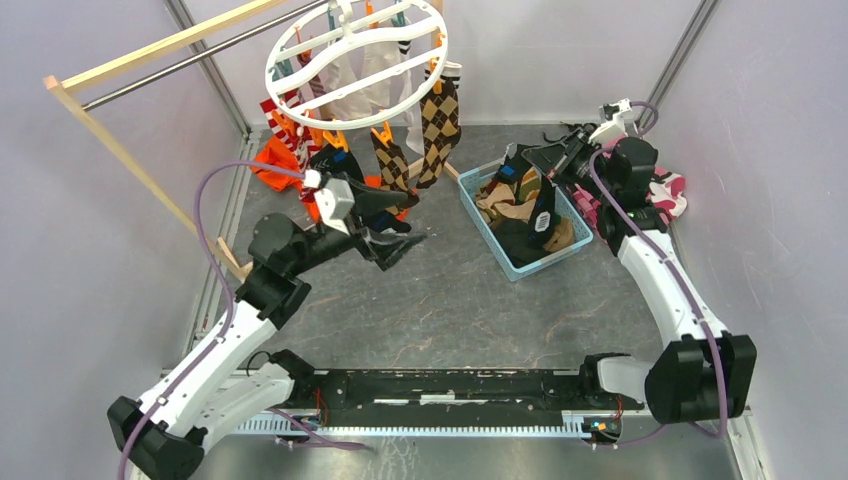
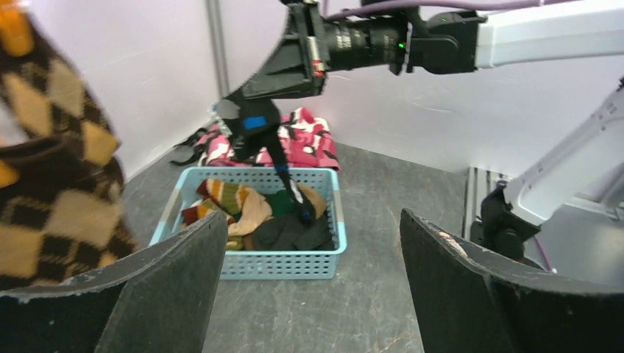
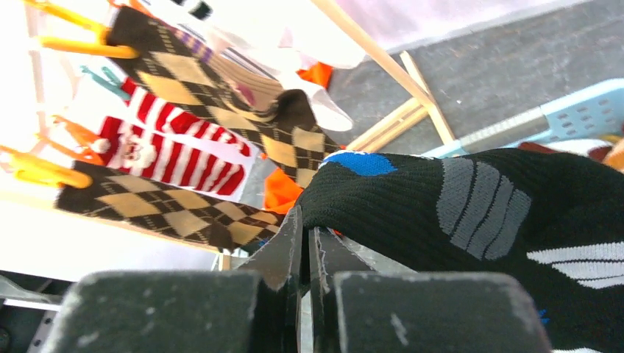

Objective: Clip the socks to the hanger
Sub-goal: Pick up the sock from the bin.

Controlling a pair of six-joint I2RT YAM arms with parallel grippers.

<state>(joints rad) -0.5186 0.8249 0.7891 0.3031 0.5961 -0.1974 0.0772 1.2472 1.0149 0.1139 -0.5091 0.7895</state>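
Note:
The white round hanger (image 1: 355,55) hangs at the back with several socks clipped under it, among them brown argyle socks (image 1: 438,125) and a red-and-white striped one (image 1: 283,128). My right gripper (image 1: 527,163) is shut on a black sock (image 1: 543,205) with a blue patch (image 3: 360,162) and grey and white marks, holding it up above the blue basket (image 1: 487,234). The sock drapes over the shut fingers (image 3: 283,254). My left gripper (image 1: 392,237) is open and empty, high over the floor below the hanger, facing the basket (image 2: 259,261). Tan, green and striped socks (image 2: 235,206) lie in the basket.
A wooden rack (image 1: 110,140) with a metal bar stands at the back left. An orange garment (image 1: 275,165) lies under the hanger. Pink camouflage cloth (image 1: 670,190) lies at the right wall behind the right arm. Grey walls close the cell.

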